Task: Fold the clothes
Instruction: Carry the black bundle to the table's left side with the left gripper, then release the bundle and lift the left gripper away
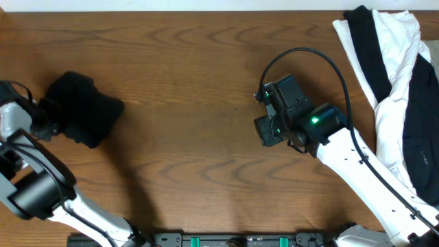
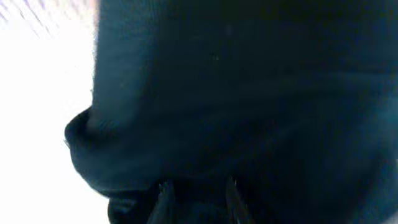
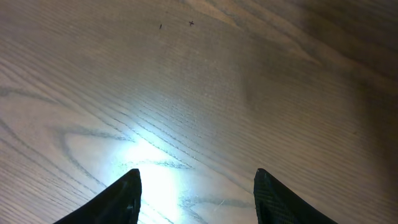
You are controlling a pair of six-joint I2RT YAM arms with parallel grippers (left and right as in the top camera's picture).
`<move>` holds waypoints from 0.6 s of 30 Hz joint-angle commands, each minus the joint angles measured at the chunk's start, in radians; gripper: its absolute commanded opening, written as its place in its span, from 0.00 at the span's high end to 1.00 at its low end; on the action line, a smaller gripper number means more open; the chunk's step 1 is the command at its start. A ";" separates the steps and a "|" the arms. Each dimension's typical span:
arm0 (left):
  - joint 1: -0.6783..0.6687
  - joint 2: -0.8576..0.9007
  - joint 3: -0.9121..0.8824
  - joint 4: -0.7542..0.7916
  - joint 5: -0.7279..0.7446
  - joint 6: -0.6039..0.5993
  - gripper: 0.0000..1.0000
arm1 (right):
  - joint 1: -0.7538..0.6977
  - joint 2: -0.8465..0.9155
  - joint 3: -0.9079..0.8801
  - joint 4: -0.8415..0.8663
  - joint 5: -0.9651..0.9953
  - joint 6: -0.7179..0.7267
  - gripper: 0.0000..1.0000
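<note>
1. A compact bundle of soft black fabric (image 1: 84, 110) lay on the brown wooden table (image 1: 192, 75), near its left edge.
2. The left gripper (image 1: 42, 118) touched the left side of this bundle. In its wrist camera the black cloth filled the view around both fingers, and I could not tell whether they were clamped on it.
3. The right gripper (image 1: 266, 132) stood well apart to the right of the bundle, over bare wood. Its fingers were partly open and held nothing.
4. Still further right of the bundle, a loose heap of black and white garments (image 1: 394, 82) lay with its long axis going from the far side towards the robot.
5. I judged the right arm much nearer to that heap.
</note>
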 commanded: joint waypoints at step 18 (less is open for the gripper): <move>0.021 -0.335 0.013 0.053 0.289 0.084 0.14 | -0.014 0.004 -0.001 -0.005 0.010 -0.010 0.43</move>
